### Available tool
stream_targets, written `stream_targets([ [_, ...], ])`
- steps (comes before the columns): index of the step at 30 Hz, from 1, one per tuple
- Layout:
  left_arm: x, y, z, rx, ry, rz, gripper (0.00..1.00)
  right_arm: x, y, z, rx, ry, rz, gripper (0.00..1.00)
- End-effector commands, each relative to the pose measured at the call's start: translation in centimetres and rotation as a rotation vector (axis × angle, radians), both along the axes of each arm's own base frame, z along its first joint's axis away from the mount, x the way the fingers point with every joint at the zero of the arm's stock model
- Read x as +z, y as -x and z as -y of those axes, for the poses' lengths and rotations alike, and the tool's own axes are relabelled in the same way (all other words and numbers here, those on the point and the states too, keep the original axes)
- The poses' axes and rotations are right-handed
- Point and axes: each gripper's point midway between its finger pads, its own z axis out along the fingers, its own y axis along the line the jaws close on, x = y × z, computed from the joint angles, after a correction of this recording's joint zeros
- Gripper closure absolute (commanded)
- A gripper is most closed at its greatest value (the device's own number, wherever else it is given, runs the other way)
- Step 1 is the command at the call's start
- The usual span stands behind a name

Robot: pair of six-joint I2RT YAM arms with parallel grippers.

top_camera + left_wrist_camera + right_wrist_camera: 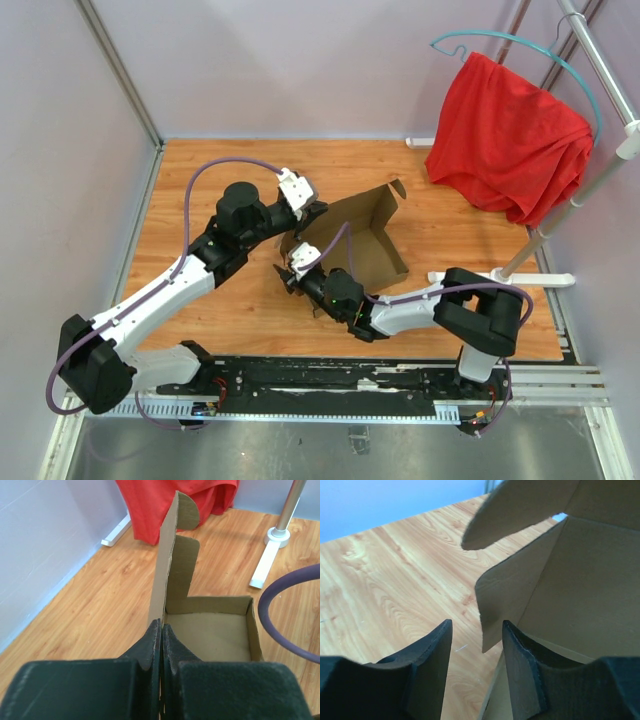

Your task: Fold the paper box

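Note:
The paper box (365, 235) is plain brown cardboard, partly raised, in the middle of the wooden table. My left gripper (312, 212) is shut on the box's left wall at its near end. In the left wrist view that gripper (162, 625) pinches the thin upright wall, and the box's open inside (210, 635) lies to its right. My right gripper (292, 262) is open at the box's near left corner. In the right wrist view the right gripper (476, 624) has a loose flap corner (492, 615) between its jaws, touching neither, with the box's inside (575, 595) to the right.
A red cloth (505, 130) hangs on a teal hanger from a white rack at the back right, and it also shows in the left wrist view (165, 500). The rack's base bar (500, 275) lies right of the box. Grey walls close the left and back.

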Motion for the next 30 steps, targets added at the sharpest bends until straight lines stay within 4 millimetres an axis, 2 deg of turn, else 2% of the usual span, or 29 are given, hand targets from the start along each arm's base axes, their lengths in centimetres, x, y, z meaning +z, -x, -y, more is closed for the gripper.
stream_targets([
  [1, 0.9, 0.0, 0.2, -0.004, 0.016, 0.016, 1.0, 1.9, -2.0, 1.1, -0.182, -0.062, 0.05, 0.57],
  [5, 0.8, 0.1, 0.2, -0.007, 0.015, 0.014, 1.0, 2.2, -3.1, 2.6, -0.289, -0.067, 0.065, 0.63],
  [8, 0.7, 0.2, 0.2, -0.009, 0.013, 0.011, 1.0, 2.7, -3.4, 3.5, -0.327, -0.073, 0.081, 0.63],
  [13, 0.5, 0.2, 0.3, -0.014, 0.007, 0.001, 1.0, 3.4, -3.5, 4.0, -0.338, -0.065, 0.099, 0.63],
  [22, -0.3, 0.5, 0.7, -0.043, -0.01, -0.039, 1.0, 3.4, -4.9, 5.6, -0.376, -0.074, 0.079, 0.63],
  [30, 0.1, 0.8, 0.8, -0.053, -0.009, -0.043, 1.0, 3.2, -6.0, 6.4, -0.347, -0.089, 0.054, 0.62],
])
